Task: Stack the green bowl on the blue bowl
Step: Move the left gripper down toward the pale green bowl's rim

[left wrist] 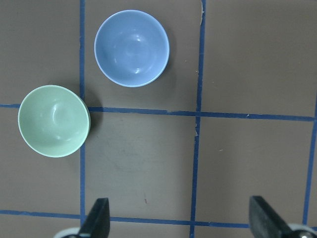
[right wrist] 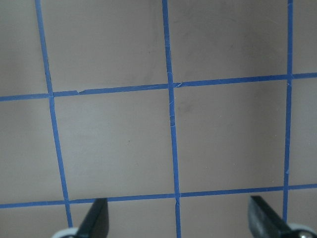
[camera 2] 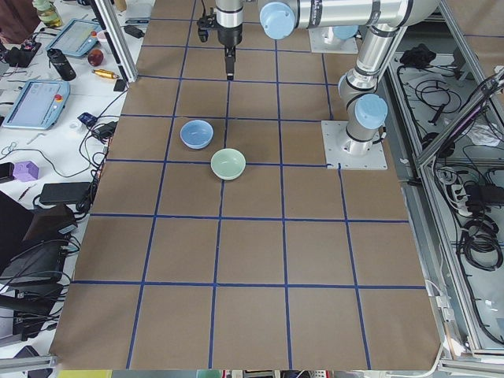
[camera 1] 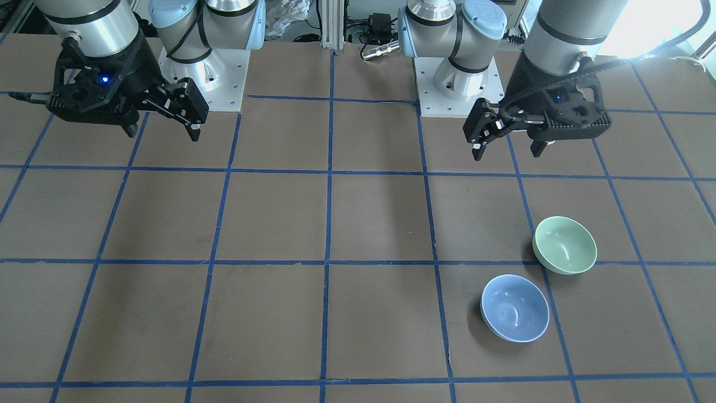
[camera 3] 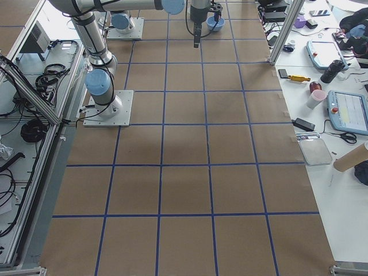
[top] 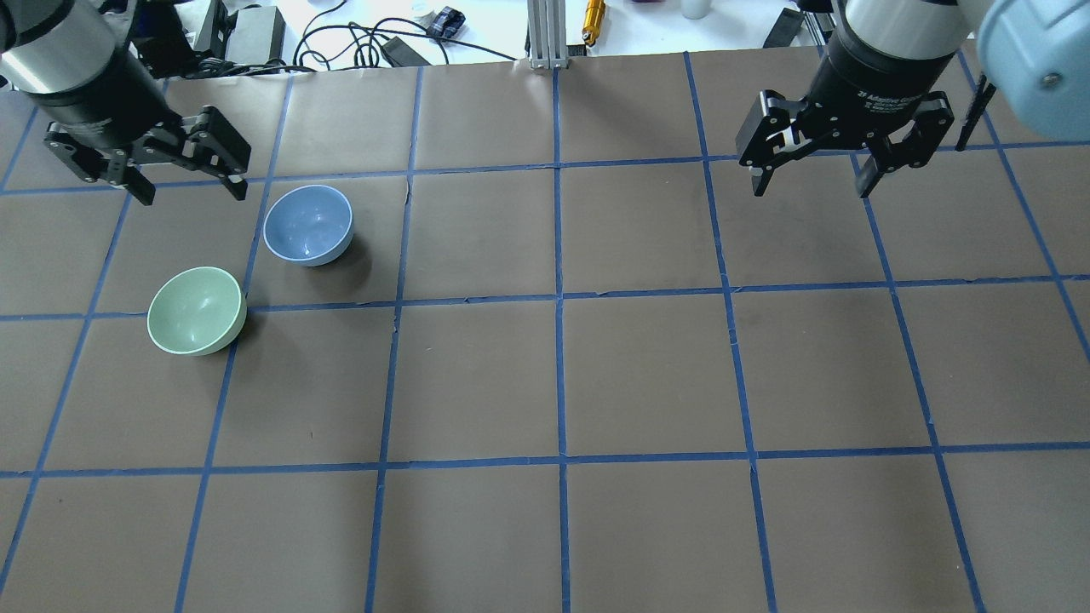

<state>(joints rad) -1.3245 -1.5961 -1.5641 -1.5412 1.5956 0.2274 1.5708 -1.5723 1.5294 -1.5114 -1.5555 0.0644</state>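
The green bowl and the blue bowl stand upright and apart on the brown table, on the robot's left side. The blue bowl is the farther one from the robot. In the front view the green bowl is above and right of the blue bowl. My left gripper is open and empty, raised above the table near the bowls. Its wrist view shows the green bowl and the blue bowl below the open fingers. My right gripper is open and empty, far from both bowls.
The table is brown paper with a blue tape grid. The arm bases stand at the robot's edge. A metal post, cables and small tools lie past the far edge. The right wrist view shows only bare grid.
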